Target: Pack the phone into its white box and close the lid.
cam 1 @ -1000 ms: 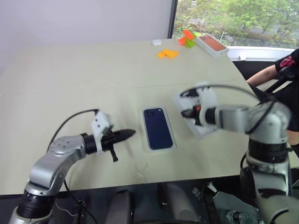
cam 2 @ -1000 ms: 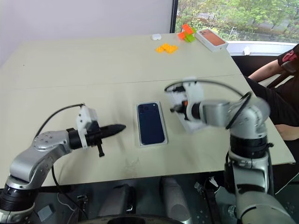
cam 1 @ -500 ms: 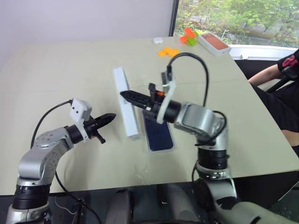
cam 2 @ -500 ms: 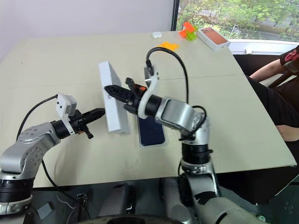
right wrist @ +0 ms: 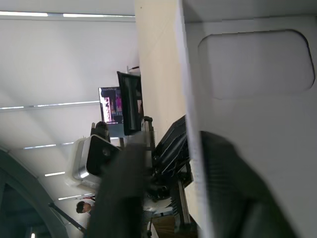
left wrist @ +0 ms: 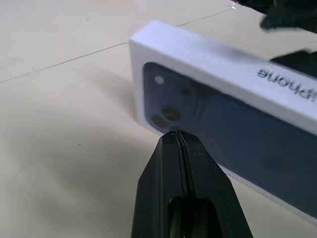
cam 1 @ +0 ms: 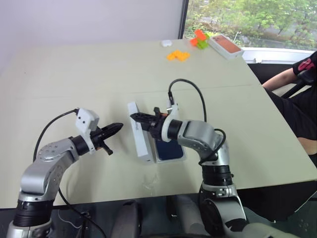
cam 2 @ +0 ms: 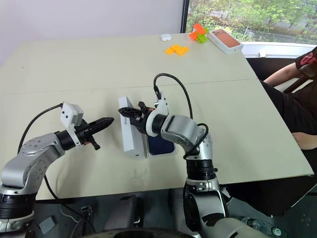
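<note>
The dark blue phone (cam 1: pixel 170 148) lies in the white box (cam 1: pixel 171 159) near the table's front, partly hidden by my right arm. The lid (cam 1: pixel 140 141) stands on its long edge just left of the box. Its printed face (left wrist: pixel 223 124) is turned towards my left gripper and its pale inside (right wrist: pixel 255 64) towards the right one. My right gripper (cam 1: pixel 136 118) is open at the lid's top rim, with a finger (right wrist: pixel 237 188) on the inner side and the other beyond the wall. Left of the lid, my left gripper (cam 1: pixel 118 127) is shut and empty, with its tip (left wrist: pixel 177 136) close to the printed face.
At the far end lie orange blocks (cam 1: pixel 177 56), orange and green blocks (cam 1: pixel 199 39), a box with an orange-red top (cam 1: pixel 225 47) and a small white object (cam 1: pixel 166 43). A person's arm (cam 1: pixel 290 77) shows beyond the table's right edge.
My right gripper carried the lid from right of the phone across to its left, lowered it from mid-air onto its long edge, and its fingers have parted. The left gripper drew back a little to the left.
</note>
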{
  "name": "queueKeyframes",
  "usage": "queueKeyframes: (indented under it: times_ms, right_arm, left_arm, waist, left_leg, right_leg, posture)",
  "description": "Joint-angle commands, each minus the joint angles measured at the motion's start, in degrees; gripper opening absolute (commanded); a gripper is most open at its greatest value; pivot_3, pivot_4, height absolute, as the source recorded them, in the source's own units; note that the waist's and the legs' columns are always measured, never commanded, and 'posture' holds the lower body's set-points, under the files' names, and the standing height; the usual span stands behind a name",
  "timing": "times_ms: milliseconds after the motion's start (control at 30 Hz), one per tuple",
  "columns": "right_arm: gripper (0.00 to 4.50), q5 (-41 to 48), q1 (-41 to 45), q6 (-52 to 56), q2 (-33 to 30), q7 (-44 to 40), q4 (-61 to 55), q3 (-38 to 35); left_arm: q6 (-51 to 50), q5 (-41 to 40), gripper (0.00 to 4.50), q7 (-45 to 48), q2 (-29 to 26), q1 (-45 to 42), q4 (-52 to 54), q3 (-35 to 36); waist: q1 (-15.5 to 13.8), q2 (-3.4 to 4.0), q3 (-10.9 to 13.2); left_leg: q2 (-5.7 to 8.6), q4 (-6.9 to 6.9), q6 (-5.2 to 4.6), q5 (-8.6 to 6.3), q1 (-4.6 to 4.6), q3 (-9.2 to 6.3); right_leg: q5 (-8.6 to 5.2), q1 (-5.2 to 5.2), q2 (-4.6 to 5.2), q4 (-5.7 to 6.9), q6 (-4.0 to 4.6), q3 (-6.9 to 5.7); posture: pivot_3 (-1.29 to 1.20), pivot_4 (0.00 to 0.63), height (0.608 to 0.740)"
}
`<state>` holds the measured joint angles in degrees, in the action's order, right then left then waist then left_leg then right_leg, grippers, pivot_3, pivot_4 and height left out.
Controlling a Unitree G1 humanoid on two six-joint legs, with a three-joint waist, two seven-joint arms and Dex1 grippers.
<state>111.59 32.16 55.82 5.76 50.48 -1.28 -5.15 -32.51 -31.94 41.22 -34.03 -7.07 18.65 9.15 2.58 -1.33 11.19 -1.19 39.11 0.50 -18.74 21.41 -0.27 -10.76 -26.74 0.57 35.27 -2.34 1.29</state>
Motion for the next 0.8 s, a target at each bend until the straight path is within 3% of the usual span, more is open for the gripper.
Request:
queueKeyframes:
  times_ms: [33,200,367,667,800]
  right_arm:
    - [3.4,1.4,0.9,-0.4,-3.1,0.2,-4.0,-0.4]
    - [3.4,-0.2,3.1,3.9,-17.3,-8.6,-9.1,0.3]
    - [3.4,-11.1,1.8,7.4,-30.7,-23.8,-13.4,0.7]
    - [3.4,-33.4,2.4,7.1,-43.8,-43.7,-15.8,3.3]
    - [3.4,-45.5,2.6,5.0,-47.8,-51.8,-18.4,8.0]
  left_arm:
    - [-0.9,-0.8,0.0,-0.4,1.5,-0.8,3.3,-2.9]
    - [-0.7,1.5,0.0,-2.3,4.4,-2.4,3.5,-7.5]
    - [-1.0,2.4,0.0,-4.2,7.9,-4.8,2.2,-10.3]
    - [-1.9,2.7,0.0,-3.1,10.1,-5.7,3.3,-15.5]
    - [-2.8,0.2,0.0,-5.9,11.8,-6.8,4.1,-12.5]
  waist:
    - [-0.1,0.01,0.0]
    - [-0.1,0.04,0.0]
    - [-0.2,0.03,0.0]
    - [-0.2,0.03,0.0]
    - [-0.3,0.03,0.0]
  left_leg:
    - [0.01,0.0,0.0,0.0,0.0,0.01]
    - [0.19,0.01,0.0,0.0,0.04,0.05]
    - [0.26,0.02,-0.01,-0.01,0.03,0.06]
    - [0.28,0.02,-0.02,-0.01,-0.03,0.08]
    - [0.29,0.04,-0.02,-0.01,-0.03,0.07]
  right_leg:
    - [0.0,0.0,0.0,0.0,0.0,0.0]
    - [-0.01,0.02,0.06,-0.05,-0.03,0.01]
    - [-0.05,0.07,0.08,-0.11,-0.12,0.01]
    - [-0.17,0.1,-0.05,-0.02,-0.31,0.04]
    - [-0.17,0.1,-0.06,-0.01,-0.3,0.04]
  posture:
    - [0.0,0.15,0.74]
    - [0.0,0.15,0.74]
    - [0.0,0.15,0.74]
    - [0.0,0.15,0.74]
    - [0.0,0.15,0.74]
